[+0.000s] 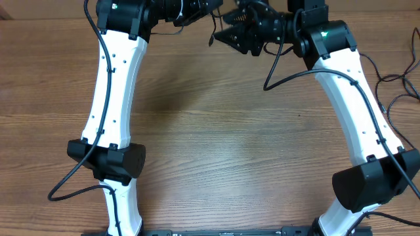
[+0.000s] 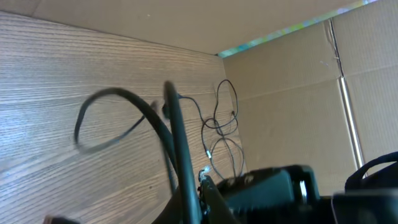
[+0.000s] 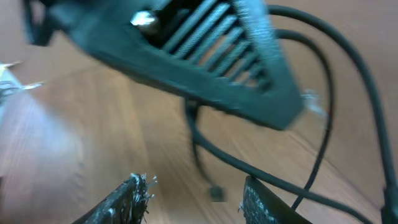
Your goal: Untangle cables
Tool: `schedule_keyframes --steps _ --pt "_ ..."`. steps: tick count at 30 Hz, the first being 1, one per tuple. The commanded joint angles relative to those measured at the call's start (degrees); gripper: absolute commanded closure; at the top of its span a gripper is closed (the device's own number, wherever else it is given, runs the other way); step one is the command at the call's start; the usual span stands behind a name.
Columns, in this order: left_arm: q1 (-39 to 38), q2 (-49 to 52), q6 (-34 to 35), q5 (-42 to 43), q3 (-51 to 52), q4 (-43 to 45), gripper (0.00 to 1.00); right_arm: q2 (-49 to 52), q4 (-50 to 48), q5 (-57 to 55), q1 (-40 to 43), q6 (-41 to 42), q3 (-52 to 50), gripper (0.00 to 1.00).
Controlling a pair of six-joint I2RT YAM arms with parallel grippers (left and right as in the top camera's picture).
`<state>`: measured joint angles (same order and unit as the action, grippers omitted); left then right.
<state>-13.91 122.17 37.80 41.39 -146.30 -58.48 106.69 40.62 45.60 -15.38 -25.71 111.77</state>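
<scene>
Both grippers meet at the table's far edge. A tangle of thin black cables [image 2: 221, 124] lies on the wood by the cardboard wall. My left gripper [image 1: 209, 14] looks shut on one black cable [image 2: 177, 143] that rises from its jaws [image 2: 198, 198] and loops to the left. In the right wrist view this cable [image 3: 198, 146] hangs below the left gripper's body [image 3: 186, 56] and ends in a small plug [image 3: 215, 193]. My right gripper [image 3: 196, 199] is open, with the plug hanging between its fingertips. It also shows in the overhead view [image 1: 231, 36].
A cardboard wall [image 2: 298, 93] stands along the table's far edge. The tangle of thin black cables lies at the right edge of the table. The arms' own thicker cables [image 1: 289, 75] hang beside the white links.
</scene>
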Motion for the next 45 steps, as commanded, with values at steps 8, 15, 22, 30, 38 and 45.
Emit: schedule_keyframes --steps 8,15,22,30,38,45 --pt "-0.4 0.4 0.5 0.9 -0.1 0.1 0.96 -1.9 2.3 -3.3 1.0 0.6 4.3 0.55" --pt "-0.4 0.4 0.9 0.2 -0.1 0.5 0.96 -2.1 4.7 -3.4 0.2 0.2 4.1 0.55" --pt "-0.7 0.4 1.7 0.8 -0.1 0.5 0.96 -2.0 3.0 -3.4 -1.6 0.1 4.1 0.55" --pt "-1.9 0.4 1.7 0.9 -0.1 0.5 0.96 -0.2 2.8 -3.6 -4.9 0.1 4.1 0.96" --pt "-1.9 0.4 -1.9 0.8 -0.1 0.4 0.96 -0.2 3.0 -7.3 -4.8 1.0 4.1 0.96" --pt "-1.3 -0.1 -23.2 -0.8 -0.1 -0.5 0.51 -0.2 3.1 -7.2 -4.7 1.5 4.1 0.96"
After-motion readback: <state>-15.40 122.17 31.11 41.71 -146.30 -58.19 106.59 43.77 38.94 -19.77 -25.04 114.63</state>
